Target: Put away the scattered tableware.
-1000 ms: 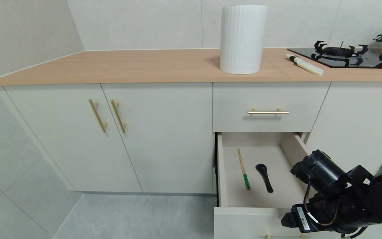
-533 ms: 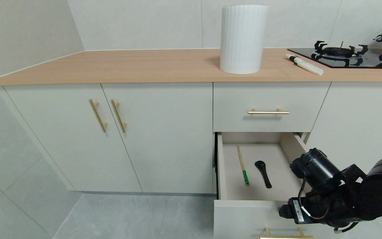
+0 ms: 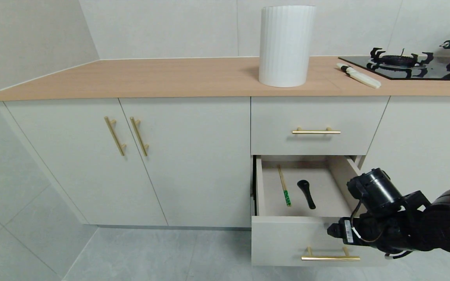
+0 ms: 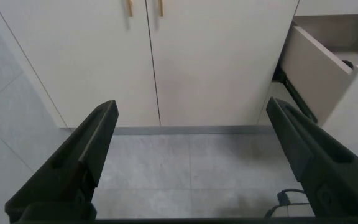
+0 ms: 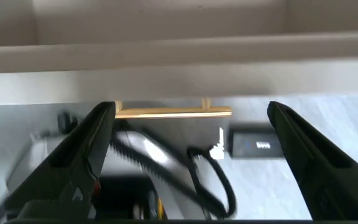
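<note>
One long light-wood countertop (image 3: 170, 78) runs high above and beyond my right gripper (image 5: 191, 111), with pale double cupboard doors (image 3: 131, 164) below it, off to that gripper's left. Directly ahead of the right gripper is the pale lower drawer (image 3: 283, 242), pulled partly out. Its slim brass bar handle (image 5: 173, 112) lies across the gap between the fingers, which are spread wide apart with nothing clamped; whether they touch the handle I cannot tell. Up on the counter, above the drawer, stands a tall white ribbed cylinder (image 3: 285, 46), and farther to the right sits a black glass gas hob (image 3: 404, 64). My left gripper (image 4: 191, 112) hangs low over the grey floor tiles with its fingers also wide apart and holding nothing, the cupboard doors ahead of it and the drawer off to its right. Inside the drawer, beyond the right gripper, a black spoon (image 3: 306, 194) lies beside wooden chopsticks with green ends (image 3: 284, 190), close but apart. A pale slim utensil with a dark band (image 3: 358, 75) lies on the counter between the cylinder and the hob.
</note>
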{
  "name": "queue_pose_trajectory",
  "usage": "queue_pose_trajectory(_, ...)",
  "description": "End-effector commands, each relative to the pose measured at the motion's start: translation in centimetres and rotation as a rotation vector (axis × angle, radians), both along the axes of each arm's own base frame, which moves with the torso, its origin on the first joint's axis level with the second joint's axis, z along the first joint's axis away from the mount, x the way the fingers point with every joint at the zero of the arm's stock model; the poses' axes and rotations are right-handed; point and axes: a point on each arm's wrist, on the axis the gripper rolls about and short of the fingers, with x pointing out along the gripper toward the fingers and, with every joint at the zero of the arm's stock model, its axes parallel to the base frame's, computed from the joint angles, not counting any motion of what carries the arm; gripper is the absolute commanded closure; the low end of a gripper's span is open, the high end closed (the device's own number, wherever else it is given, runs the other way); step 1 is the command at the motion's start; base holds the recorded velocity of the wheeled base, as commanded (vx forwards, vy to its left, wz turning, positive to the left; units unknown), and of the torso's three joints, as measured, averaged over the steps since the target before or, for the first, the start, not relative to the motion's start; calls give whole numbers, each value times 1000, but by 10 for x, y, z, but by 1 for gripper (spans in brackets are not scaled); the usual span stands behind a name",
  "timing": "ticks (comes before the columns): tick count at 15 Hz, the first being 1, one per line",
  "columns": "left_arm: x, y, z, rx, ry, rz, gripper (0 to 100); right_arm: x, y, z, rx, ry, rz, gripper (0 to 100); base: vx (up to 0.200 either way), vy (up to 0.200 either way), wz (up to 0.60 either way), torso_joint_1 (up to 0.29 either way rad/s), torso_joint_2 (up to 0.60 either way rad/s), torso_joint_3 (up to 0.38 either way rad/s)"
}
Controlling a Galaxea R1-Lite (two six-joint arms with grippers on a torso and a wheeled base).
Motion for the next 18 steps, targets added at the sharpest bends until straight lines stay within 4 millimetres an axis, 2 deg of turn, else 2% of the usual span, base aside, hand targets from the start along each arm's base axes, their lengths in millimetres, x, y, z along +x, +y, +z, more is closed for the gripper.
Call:
queue_pose_trajectory(1,0,0,0,0,0,0,0,5,-6,-13,-4,2,-23,0,0,0,0,0,0,0)
queue_pose_trajectory(9,0,0,0,0,0,0,0,31,-11,-39,3,-139,-5,0,0,0,0,0,0,0)
queue_pose_trajectory(14,0,0,0,0,0,0,0,48,-9,-45,1,-244,33,0,0,0,0,0,0,0)
queue_pose_trajectory(17,0,0,0,0,0,0,0,67,-4,-49,-6,-351,69,0,0,0,0,0,0,0)
queue_pose_trajectory(18,0,0,0,0,0,0,0,67,-4,-49,-6,-351,69,0,0,0,0,0,0,0)
